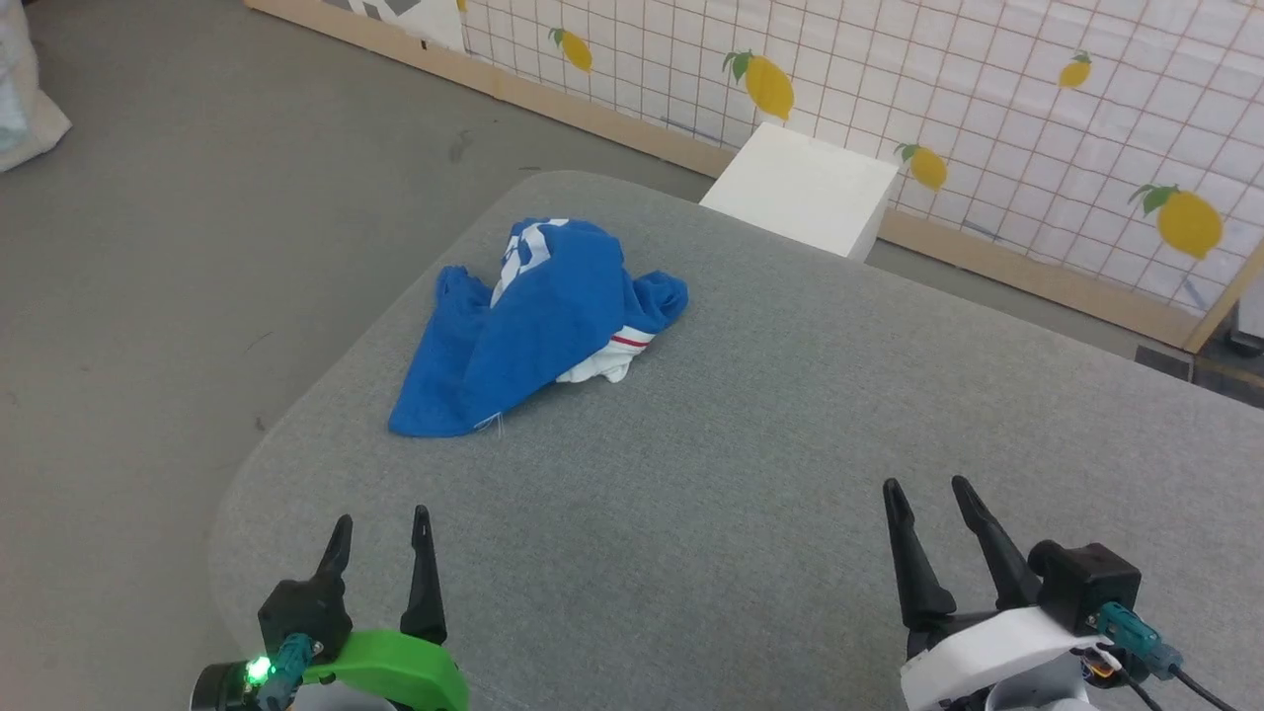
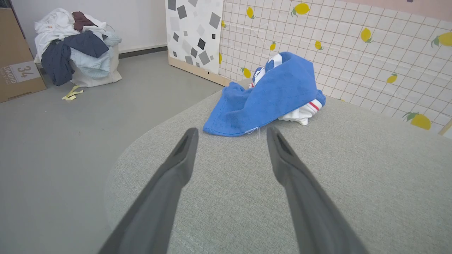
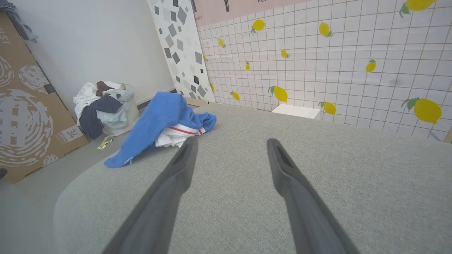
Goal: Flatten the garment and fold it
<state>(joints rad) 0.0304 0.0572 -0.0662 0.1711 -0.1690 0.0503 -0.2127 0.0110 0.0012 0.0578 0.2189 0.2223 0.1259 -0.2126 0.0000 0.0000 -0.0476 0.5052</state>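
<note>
Your left fingers point(image 1: 427, 583) and right fingers point(image 1: 913, 563) are spread, empty: pinch the crumpled shirt point(image 1: 538, 326), far left on the desk point(image 1: 741, 444), by its near hem and draw it flat.

We are holding our left gripper point(image 1: 383, 514) at the lower left of the head view, its two dark fingers pointing up that view, spread wide and empty. Our right gripper point(image 1: 926, 483) is sitting at the lower right, likewise parted and gripping nothing. Our left wrist is wearing a green housing point(image 1: 395, 671) with a small green light point(image 1: 259, 670) glowing beside it; our right wrist is wearing a white housing point(image 1: 987, 652). In both wrist views our fingers point(image 2: 176, 165) are rising from the bottom edge, tips well apart.
</note>
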